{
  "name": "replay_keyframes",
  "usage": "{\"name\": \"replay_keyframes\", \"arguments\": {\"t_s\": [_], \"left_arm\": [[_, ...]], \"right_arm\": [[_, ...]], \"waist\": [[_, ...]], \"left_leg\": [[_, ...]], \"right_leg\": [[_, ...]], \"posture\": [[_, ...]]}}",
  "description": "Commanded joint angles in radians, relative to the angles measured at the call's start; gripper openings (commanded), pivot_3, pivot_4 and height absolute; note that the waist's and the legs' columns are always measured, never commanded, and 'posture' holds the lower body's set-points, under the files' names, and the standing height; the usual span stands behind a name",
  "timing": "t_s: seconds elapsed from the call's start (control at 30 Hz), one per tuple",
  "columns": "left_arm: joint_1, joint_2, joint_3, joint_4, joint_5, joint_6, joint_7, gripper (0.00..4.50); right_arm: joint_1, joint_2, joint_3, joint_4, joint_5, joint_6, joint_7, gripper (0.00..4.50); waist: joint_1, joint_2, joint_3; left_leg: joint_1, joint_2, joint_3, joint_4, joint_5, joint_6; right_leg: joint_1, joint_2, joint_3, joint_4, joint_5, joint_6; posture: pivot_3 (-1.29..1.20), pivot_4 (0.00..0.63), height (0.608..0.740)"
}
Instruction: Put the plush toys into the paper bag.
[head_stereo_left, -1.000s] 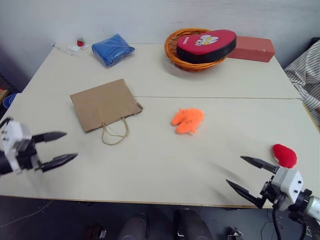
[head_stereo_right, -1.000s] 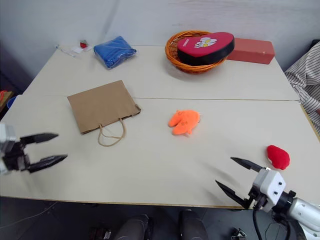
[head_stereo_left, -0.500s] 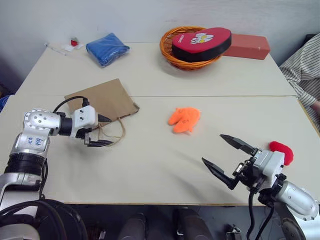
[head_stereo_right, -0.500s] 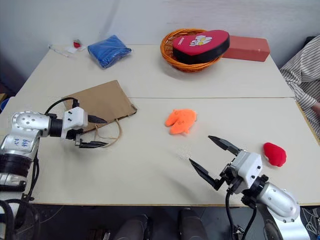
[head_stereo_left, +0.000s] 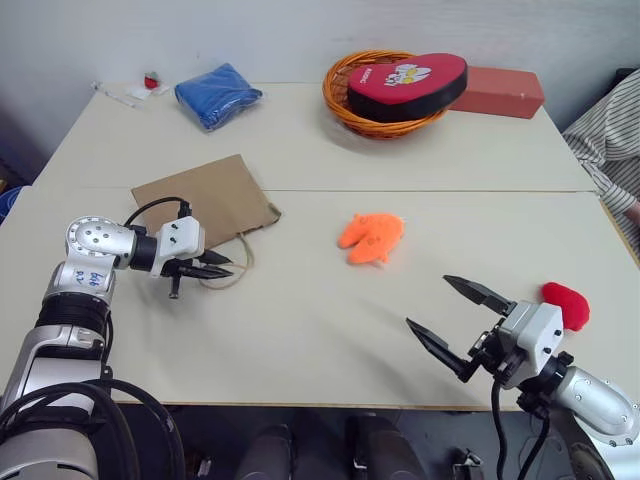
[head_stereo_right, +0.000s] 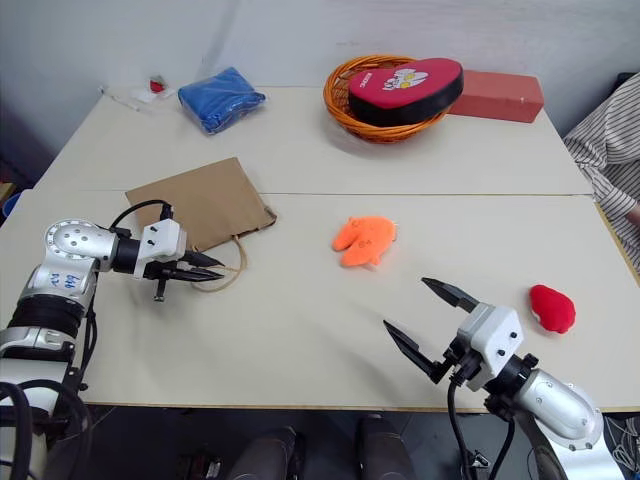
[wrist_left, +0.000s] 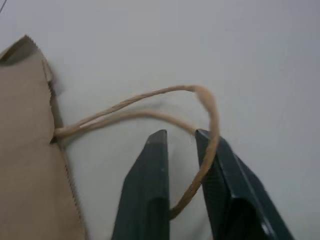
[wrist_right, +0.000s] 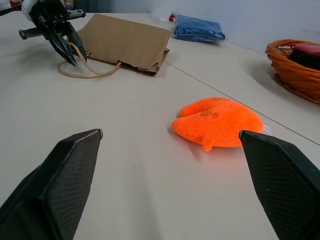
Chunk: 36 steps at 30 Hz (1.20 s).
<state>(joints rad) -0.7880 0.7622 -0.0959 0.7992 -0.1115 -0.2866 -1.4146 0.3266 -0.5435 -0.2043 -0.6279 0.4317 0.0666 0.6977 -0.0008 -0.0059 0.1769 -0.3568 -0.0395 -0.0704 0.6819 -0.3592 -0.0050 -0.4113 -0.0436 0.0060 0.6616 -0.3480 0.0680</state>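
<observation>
Your left gripper (wrist_left: 181, 137) has its jaws nearly closed at the paper bag (head_stereo_left: 205, 197) handle (wrist_left: 150, 102), presumably to lift it open; grip unconfirmed. Your right gripper (head_stereo_left: 458, 315) stands wide open facing the orange plush toy (head_stereo_left: 371, 237).

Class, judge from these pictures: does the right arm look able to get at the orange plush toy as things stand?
Probably yes: the right gripper stands open, facing the orange plush toy, with only bare table between them.

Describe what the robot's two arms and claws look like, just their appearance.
Both arms are silver-grey metal with white wrist housings and black cables. The left arm carries blue handwritten markings and a looping black cable. Each claw, left claw and right claw, has two pointed black fingers with a textured inner face.
</observation>
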Motion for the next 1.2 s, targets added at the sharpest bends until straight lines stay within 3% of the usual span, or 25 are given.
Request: {"name": "replay_keyframes", "arguments": {"t_s": [0.03,0.17,0.27,0.43,0.63,0.83,1.2], "left_arm": [[-0.024,-0.02,0.062,-0.089,-0.117,0.097,-0.065,0.07],[-0.002,-0.075,0.085,-0.32,-0.269,0.341,-0.102,0.07],[0.023,-0.096,0.078,-0.477,-0.335,0.481,-0.084,0.0],[0.043,-0.162,0.071,-0.682,-0.437,0.668,-0.014,0.0],[0.066,-0.17,0.071,-0.749,-0.467,0.757,0.009,0.0],[0.074,-0.173,0.082,-0.772,-0.491,0.801,0.035,0.0],[0.096,-0.172,0.084,-0.81,-0.548,0.879,0.057,0.0]], "right_arm": [[0.017,0.0,-0.043,-0.033,0.03,-0.003,-0.007,4.5],[0.031,-0.022,-0.048,-0.054,0.057,0.025,0.012,4.5],[0.01,-0.047,-0.013,-0.088,0.084,0.077,0.022,3.88],[-0.212,-0.047,0.158,-0.101,0.027,0.23,-0.058,2.1],[-0.411,-0.014,0.32,0.015,-0.067,0.31,-0.083,0.02],[-0.51,0.034,0.453,0.186,-0.196,0.273,-0.076,0.02],[-0.661,0.228,0.56,0.442,-0.303,0.155,-0.069,0.02]], "waist": [[0.001,0.0,0.0],[0.005,-0.001,0.0],[0.001,-0.001,0.0],[-0.012,-0.001,0.0],[-0.003,-0.001,0.0],[0.0,-0.001,0.0],[-0.011,-0.001,0.0]], "left_leg": [[0.0,0.0,0.0,0.0,0.0,0.0],[0.0,0.0,0.0,0.001,0.0,0.0],[0.0,0.0,0.0,0.001,0.0,0.0],[0.002,0.0,-0.001,0.002,0.0,0.0],[0.001,0.0,-0.001,0.001,0.001,-0.001],[0.0,-0.001,-0.002,0.002,0.0,-0.001],[0.0,-0.001,-0.002,0.001,0.001,-0.001]], "right_leg": [[0.0,0.0,0.0,0.0,0.0,0.0],[0.001,0.0,0.0,0.001,0.0,0.0],[0.001,0.0,0.001,0.001,0.0,0.001],[0.001,0.001,0.002,0.003,0.0,0.001],[0.0,0.001,0.002,0.002,0.0,0.001],[0.0,0.0,0.001,0.001,0.0,0.001],[-0.002,0.001,0.001,0.002,0.0,0.001]], "posture": [[0.0,0.15,0.74],[0.0,0.15,0.74],[0.0,0.15,0.74],[0.0,0.15,0.74],[0.0,0.15,0.74],[0.0,0.15,0.74],[0.0,0.15,0.74]]}}
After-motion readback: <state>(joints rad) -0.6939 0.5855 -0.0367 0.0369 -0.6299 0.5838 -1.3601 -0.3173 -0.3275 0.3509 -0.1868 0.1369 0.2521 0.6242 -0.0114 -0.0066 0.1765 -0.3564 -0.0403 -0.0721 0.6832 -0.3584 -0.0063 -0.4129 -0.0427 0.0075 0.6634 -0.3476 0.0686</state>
